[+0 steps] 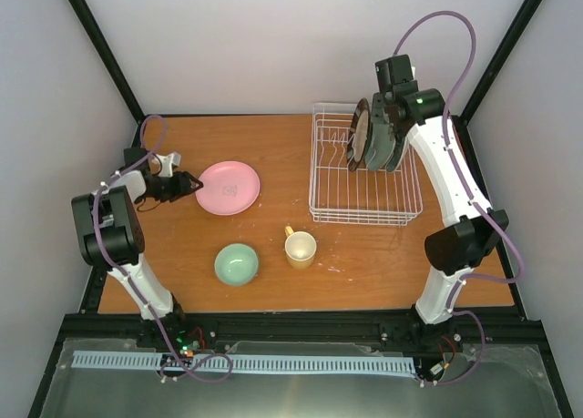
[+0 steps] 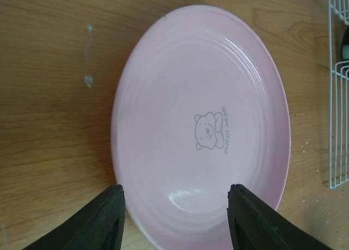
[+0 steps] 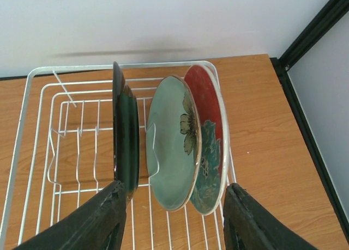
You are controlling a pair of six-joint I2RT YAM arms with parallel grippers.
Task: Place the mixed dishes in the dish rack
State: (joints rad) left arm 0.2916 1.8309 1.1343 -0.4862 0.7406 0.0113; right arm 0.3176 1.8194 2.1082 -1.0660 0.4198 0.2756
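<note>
While the pink plate point(image 2: 202, 97) lies flat on the table point(image 2: 54, 125), the left gripper point(image 2: 175, 209) hangs partly open at its near rim — the fingers point(image 2: 103, 217) could skid off that thin edge. Right gripper point(image 3: 173, 206), also released, hovers over plates point(image 3: 174, 146) in the rack point(image 3: 32, 75).

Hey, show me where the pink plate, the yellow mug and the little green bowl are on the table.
pink plate point(image 1: 228, 188), top view, middle of its upper face.
cream-yellow mug point(image 1: 300, 248), top view, inside its open mouth.
mint-green bowl point(image 1: 237, 263), top view, bottom of its hollow.
</note>
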